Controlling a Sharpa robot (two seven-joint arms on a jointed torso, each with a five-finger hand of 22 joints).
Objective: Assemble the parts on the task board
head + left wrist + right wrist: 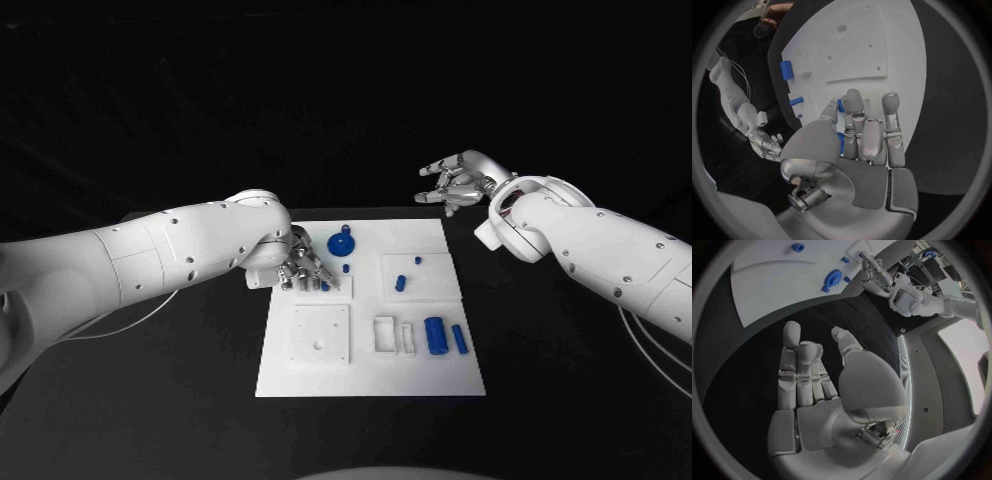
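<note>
White and flat, the task board [433, 375] lies in the middle of the black counter [130, 400], its long sides running from the near edge to the far edge.

At the board's left edge, toward its far left corner, the left hand [300, 264] hovers with its fingers curled down. In the left wrist view a small blue part [841, 142] sits between the thumb and the fingers [873, 137]; the hand looks like it pinches it.

Next comes a round blue part [340, 244] with a little knob, near the far edge. A small blue peg [401, 283] sits on a raised square past the middle. Near the right edge, two long blue parts [436, 337] lie side by side, both pointing from near to far.

Past the board's far right corner, the right hand [462, 180] hangs beyond the counter's far edge, fingers apart, holding nothing.

No words or labels can be read.
</note>
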